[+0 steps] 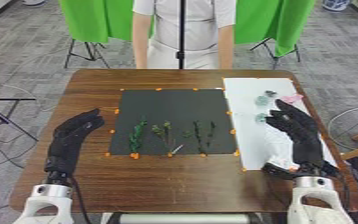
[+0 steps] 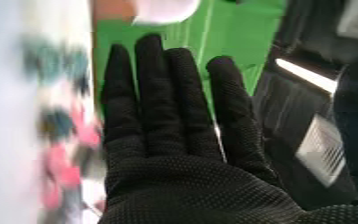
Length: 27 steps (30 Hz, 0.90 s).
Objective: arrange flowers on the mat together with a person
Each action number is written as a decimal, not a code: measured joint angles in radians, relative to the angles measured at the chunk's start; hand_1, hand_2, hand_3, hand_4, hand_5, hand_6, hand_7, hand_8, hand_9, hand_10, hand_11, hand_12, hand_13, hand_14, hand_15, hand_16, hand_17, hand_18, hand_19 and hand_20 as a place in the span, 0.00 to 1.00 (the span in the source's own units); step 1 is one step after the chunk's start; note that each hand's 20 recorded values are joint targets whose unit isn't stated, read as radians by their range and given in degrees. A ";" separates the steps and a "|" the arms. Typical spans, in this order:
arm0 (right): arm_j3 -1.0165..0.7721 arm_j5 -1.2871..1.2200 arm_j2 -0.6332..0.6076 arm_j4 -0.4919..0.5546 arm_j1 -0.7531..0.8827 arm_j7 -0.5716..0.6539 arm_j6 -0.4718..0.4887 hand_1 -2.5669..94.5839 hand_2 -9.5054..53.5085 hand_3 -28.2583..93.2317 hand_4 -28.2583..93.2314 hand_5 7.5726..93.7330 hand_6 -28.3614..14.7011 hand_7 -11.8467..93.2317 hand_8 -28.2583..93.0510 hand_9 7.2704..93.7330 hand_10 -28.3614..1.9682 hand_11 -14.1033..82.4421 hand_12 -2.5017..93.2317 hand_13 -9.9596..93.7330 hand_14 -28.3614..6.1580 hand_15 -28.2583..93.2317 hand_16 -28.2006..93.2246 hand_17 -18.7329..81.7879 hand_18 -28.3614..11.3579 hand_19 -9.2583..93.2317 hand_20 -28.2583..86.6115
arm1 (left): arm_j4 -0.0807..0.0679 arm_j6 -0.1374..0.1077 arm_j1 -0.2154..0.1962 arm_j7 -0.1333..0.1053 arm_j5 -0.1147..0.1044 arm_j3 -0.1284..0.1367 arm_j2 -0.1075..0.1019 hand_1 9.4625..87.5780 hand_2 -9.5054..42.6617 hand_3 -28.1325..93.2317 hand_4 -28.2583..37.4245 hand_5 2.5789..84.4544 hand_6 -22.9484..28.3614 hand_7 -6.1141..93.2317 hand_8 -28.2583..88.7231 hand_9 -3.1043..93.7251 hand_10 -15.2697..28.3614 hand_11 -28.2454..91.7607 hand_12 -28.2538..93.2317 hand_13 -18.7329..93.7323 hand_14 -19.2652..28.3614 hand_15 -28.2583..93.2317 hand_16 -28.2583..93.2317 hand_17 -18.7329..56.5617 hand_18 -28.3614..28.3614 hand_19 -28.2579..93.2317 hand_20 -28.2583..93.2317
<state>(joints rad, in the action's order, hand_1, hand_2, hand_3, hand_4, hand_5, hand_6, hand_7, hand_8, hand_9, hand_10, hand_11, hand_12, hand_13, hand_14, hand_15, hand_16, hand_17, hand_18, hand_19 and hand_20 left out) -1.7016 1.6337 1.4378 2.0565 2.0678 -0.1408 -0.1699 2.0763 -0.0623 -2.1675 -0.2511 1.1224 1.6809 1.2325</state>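
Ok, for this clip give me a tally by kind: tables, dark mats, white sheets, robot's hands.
Tables: 1 (brown table)
Dark mats: 1 (dark mat)
White sheets: 1 (white sheet)
Robot's hands: 2 (left hand, right hand)
Total: 5

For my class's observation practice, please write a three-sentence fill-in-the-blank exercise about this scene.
In the head view, the leafy stems on the dark mat are ____ of the white sheet.
The right hand has straight fingers and holds ____.
The cloth behind the table is coloured ____.
Missing words: left; nothing; green.
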 measured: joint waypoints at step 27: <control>0.205 0.859 -0.371 -0.185 -0.487 0.523 0.632 0.45 0.00 0.75 0.05 0.52 0.64 0.20 0.16 0.84 0.44 0.27 0.16 1.00 0.70 0.53 0.39 0.91 0.57 0.79 0.48 | 0.004 -0.004 -0.002 0.010 -0.001 0.002 -0.004 0.37 0.09 0.74 0.24 0.58 0.47 0.24 0.17 0.51 0.62 0.41 0.35 0.50 0.75 0.39 0.27 0.34 0.72 0.32 0.43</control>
<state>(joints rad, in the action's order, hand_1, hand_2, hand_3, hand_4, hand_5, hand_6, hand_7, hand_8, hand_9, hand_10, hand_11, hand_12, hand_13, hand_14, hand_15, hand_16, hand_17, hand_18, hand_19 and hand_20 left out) -1.4967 2.4926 1.0670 1.8715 1.5812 0.3818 0.4625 2.0800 -0.0666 -2.1693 -0.2408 1.1217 1.6831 1.2282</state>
